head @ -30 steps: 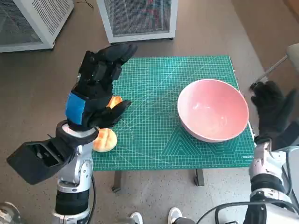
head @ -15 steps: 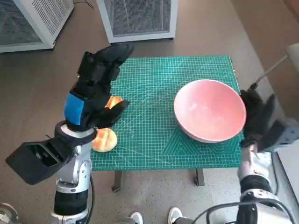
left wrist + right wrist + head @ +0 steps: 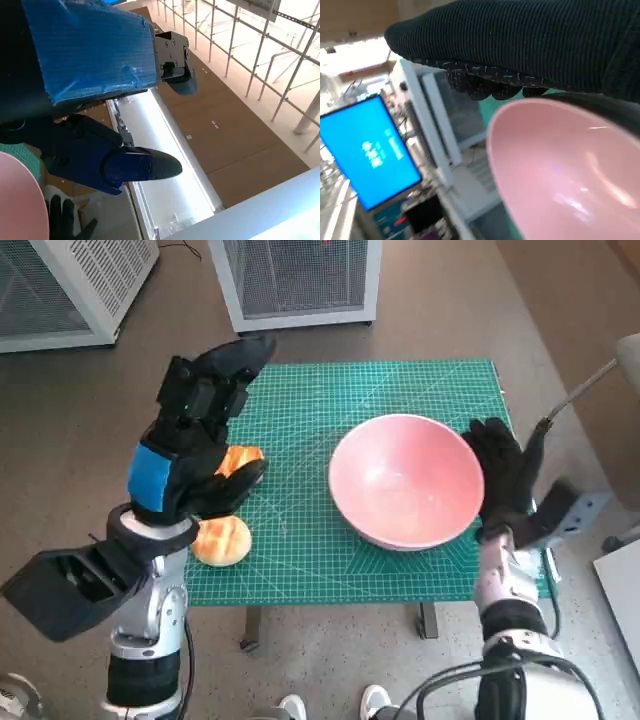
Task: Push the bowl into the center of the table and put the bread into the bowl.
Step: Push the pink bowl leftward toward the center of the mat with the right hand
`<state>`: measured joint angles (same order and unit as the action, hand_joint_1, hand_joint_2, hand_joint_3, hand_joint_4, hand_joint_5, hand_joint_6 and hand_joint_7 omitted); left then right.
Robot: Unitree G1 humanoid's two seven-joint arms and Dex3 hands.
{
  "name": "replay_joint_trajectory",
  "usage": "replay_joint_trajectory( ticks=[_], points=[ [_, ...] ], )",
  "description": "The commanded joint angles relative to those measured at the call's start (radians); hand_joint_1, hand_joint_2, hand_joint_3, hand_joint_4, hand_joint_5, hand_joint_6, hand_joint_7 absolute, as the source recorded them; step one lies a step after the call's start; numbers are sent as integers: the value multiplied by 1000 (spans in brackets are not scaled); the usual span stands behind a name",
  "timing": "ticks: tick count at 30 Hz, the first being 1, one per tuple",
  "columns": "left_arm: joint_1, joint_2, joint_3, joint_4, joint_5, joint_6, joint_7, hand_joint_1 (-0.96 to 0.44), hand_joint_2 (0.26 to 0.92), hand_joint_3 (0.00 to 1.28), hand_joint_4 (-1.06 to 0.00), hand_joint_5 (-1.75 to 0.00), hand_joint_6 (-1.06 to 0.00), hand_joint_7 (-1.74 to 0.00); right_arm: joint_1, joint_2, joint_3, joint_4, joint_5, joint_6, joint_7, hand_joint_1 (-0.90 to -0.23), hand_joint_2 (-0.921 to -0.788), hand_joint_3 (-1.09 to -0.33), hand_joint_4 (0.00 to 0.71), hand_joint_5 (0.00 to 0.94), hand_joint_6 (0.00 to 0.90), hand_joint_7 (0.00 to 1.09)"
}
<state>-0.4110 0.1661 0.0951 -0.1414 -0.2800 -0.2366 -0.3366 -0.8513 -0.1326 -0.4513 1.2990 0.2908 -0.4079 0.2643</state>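
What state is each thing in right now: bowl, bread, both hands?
bowl: upright, empty, on the green mat, right of middle.
bread: two pieces on the mat near its left edge, outside the bowl.
left hand: raised above the bread, fingers spread, holding nothing.
right hand: open, against the bowl's right side.

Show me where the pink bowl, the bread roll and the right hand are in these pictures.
pink bowl (image 3: 400, 475): head view, on its inner bottom.
bread roll (image 3: 224, 540): head view, on the top of the roll near the table's front edge.
right hand (image 3: 503, 475): head view, on the glove's back beside the bowl's rim.
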Motion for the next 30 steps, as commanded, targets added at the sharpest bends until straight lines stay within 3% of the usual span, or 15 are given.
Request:
replay_joint_trajectory(
  ticks=[1,11,22,30],
  points=[
    [22,19,12,-25,3,0,0,-561,921,344,-138,-239,-22,-723,-8,31,-2,20,-2,27,10,-504,-921,-634,299,4,141,414],
    [45,49,36,-22,14,-23,-3,-583,921,339,-194,-111,-70,-615,-43,72,14,22,-24,39,8,-483,-921,-657,279,1,105,534],
    [66,62,52,-31,21,-29,13,-594,921,338,-238,-32,-142,-467,-84,102,35,29,-46,68,-28,-486,-921,-670,288,12,85,525],
    [66,55,46,-26,20,-28,23,-581,921,335,-244,-25,-153,-446,-101,95,53,26,-68,67,-28,-494,-921,-664,307,18,102,512]
  ],
)
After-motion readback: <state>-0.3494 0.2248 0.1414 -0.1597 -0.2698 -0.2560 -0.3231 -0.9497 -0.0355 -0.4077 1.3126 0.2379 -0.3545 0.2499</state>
